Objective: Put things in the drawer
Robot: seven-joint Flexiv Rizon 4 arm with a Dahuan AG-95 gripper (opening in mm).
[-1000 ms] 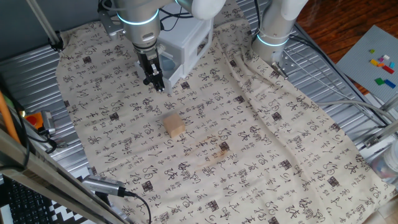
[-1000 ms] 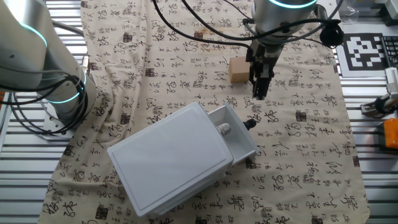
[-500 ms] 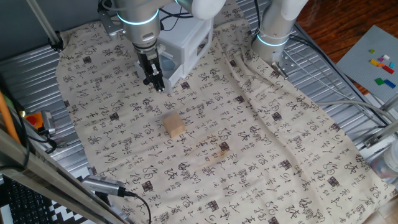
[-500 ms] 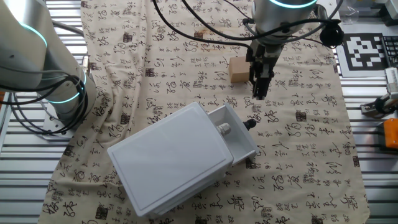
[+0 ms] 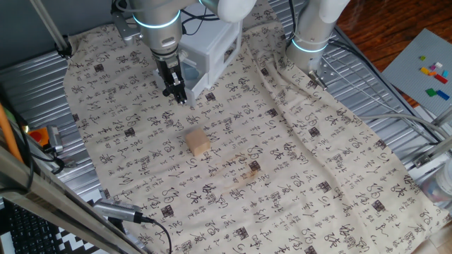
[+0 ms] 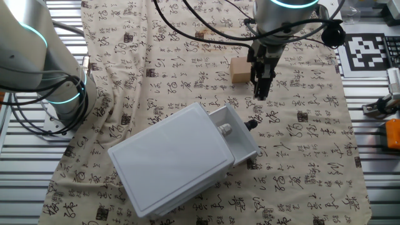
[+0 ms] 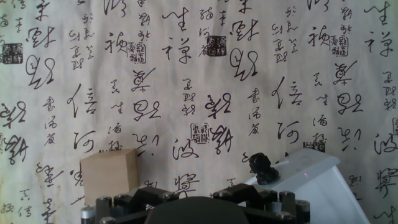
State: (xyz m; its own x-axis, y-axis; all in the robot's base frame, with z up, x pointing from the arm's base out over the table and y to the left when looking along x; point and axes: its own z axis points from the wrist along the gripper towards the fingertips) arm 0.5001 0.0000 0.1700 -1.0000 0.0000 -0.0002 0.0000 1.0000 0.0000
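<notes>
The small tan wooden cube [image 5: 198, 142] lies on the printed cloth, also in the other fixed view [image 6: 239, 70] and at the lower left of the hand view [image 7: 109, 176]. The white-grey drawer cabinet [image 5: 212, 49] [image 6: 169, 159] has its tray [image 6: 240, 140] pulled out, with a dark knob [image 7: 262, 168] at its front. My gripper [image 5: 179, 99] [image 6: 260, 95] hangs above the cloth between cube and tray. Its fingers are wide open and empty. The fingertips show in the hand view.
A second arm's base [image 5: 311, 35] [image 6: 37, 56] stands on the cloth beside the cabinet. A brownish stain [image 5: 247, 173] marks the cloth past the cube. A grey plate with coloured bricks [image 5: 424, 70] and an orange tool [image 6: 392, 132] lie off the cloth.
</notes>
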